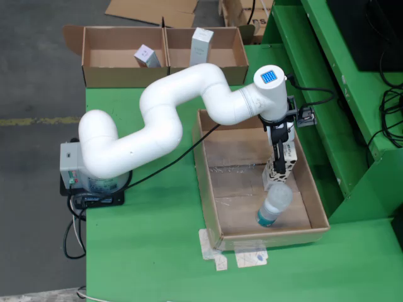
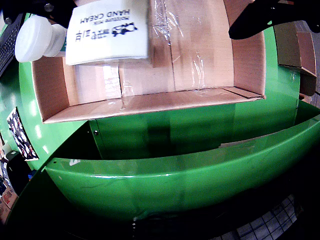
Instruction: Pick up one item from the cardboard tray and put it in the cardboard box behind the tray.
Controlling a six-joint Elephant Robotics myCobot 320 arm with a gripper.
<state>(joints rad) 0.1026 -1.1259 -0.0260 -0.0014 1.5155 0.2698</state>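
Observation:
The cardboard tray [image 1: 208, 182] lies on the green table, right of the arm's base. In it are a white hand cream box [image 1: 278, 173] with black spots and a clear plastic bottle [image 1: 274, 204] standing just in front of it. My gripper [image 1: 281, 160] is down in the tray over the hand cream box. In the wrist view the hand cream box [image 2: 107, 32] sits next to the left finger [image 2: 47, 7]. The right finger [image 2: 270, 17] stands well apart from it, so the gripper [image 2: 155, 22] is open. The bottle [image 2: 34, 38] shows at top left, above the tray wall [image 2: 150, 100].
Two open cardboard boxes [image 1: 94, 72] [image 1: 241, 63] stand side by side at the table's far edge, behind the tray. One holds a small white carton [image 1: 147, 56], the other a tall carton [image 1: 201, 44]. A green frame [image 1: 340, 94] rises right of the tray.

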